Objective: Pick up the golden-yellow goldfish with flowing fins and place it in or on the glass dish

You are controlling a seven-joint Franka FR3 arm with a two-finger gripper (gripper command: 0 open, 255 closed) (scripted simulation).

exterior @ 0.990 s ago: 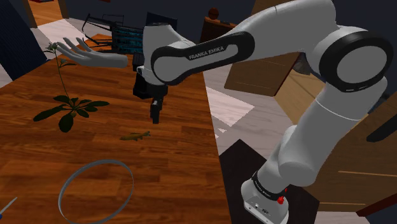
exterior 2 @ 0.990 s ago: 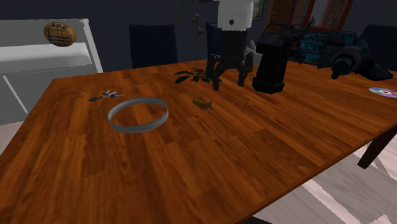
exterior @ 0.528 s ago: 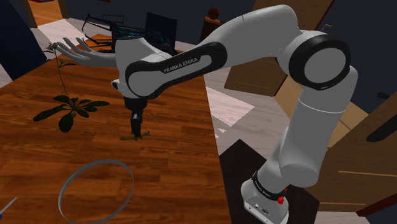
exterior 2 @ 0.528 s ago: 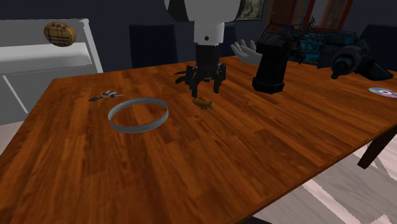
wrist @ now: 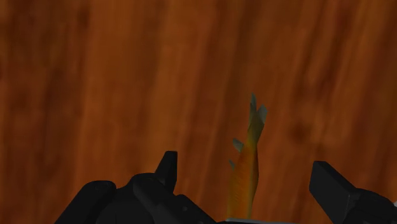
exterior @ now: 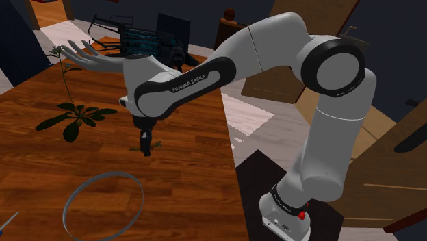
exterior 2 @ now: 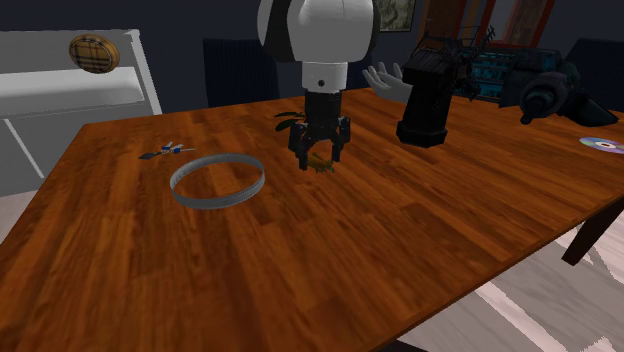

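The goldfish (wrist: 247,172) is small and orange-gold with pale fins, and it lies flat on the wooden table (exterior 2: 400,240). My black gripper (wrist: 248,181) is open and low over it, one finger on each side, neither touching its body. In the second exterior view the gripper (exterior 2: 320,160) straddles the goldfish (exterior 2: 321,165) close to the tabletop. From the shoulder view the gripper (exterior: 145,147) hides most of the fish (exterior: 156,144). The dish (exterior: 102,176) is a low grey ring lying toward the shoulder view's lower left; it is the ring (exterior 2: 217,197) left of the gripper in the second exterior view.
A leafy plant (exterior: 75,116) and a white model hand (exterior: 96,60) stand beyond the gripper. A tall black object (exterior 2: 430,95), a disc (exterior 2: 603,144) and a small blue dart-like item (exterior 2: 165,151) also sit on the table. The table edge (exterior: 231,171) runs close by.
The arm swung toward the shoulder view's left and came down. The gripper went from hanging above the table to straddling the goldfish. The fish and dish have not moved.
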